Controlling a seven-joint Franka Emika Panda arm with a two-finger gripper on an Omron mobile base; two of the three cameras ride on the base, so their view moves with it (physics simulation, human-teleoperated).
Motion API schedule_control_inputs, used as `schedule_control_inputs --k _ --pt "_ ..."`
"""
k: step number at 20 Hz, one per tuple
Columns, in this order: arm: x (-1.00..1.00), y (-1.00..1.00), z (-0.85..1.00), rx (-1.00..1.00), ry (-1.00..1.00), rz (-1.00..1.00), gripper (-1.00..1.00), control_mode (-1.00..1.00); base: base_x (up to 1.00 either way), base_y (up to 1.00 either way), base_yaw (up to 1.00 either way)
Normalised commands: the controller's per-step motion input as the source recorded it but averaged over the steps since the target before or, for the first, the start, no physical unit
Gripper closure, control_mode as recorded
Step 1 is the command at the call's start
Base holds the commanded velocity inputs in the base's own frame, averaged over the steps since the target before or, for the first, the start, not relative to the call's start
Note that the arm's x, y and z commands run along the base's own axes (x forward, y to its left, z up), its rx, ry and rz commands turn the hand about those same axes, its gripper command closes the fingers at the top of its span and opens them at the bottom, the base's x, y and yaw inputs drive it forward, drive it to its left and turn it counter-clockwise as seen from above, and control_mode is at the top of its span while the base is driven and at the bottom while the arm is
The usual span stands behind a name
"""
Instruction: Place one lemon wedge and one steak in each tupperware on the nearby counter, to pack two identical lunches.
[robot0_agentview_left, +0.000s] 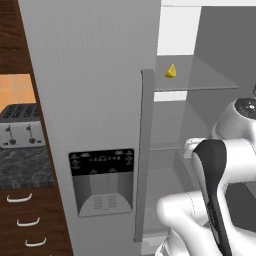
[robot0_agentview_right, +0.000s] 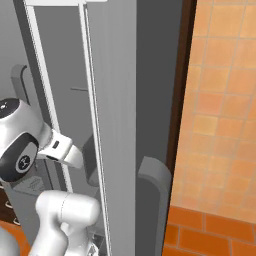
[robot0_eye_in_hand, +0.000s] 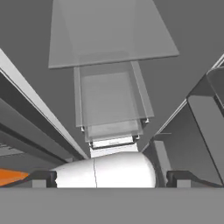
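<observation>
One lemon wedge (robot0_agentview_left: 171, 71) is what I can make out of the task's things: it sits alone on a glass shelf (robot0_agentview_left: 200, 80) high inside the open fridge, toward the shelf's left front edge, well above my arm. On the near left of the left base view the closed fridge door (robot0_agentview_left: 95, 100) carries a dark dispenser panel (robot0_agentview_left: 102, 181) and a long grey handle (robot0_agentview_left: 143, 155). Further left, a silver toaster (robot0_agentview_left: 20, 126) stands on the counter (robot0_agentview_left: 25, 167), above wooden drawers (robot0_agentview_left: 30, 220) with curved handles. My gripper (robot0_eye_in_hand: 112, 179) is spread wide with nothing between its fingertips (robot0_eye_in_hand: 41, 178), looking along stacked clear shelves (robot0_eye_in_hand: 111, 103) in the fridge. Orange tiled wall (robot0_agentview_right: 220, 100) fills the right side in the right base view.
</observation>
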Motion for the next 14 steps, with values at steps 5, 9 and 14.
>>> schedule_control_inputs --k 5,9,14 --pt "0.66 0.00 0.73 0.00 -0.10 0.06 -1.00 -1.00 0.00 0.00 0.00" --pt "0.81 -0.19 0.62 0.00 -0.18 0.06 -1.00 -1.00 0.00 0.00 0.00" --pt "0.82 -0.16 0.53 0.00 -0.18 0.08 -1.00 -1.00 0.00 0.00 0.00"
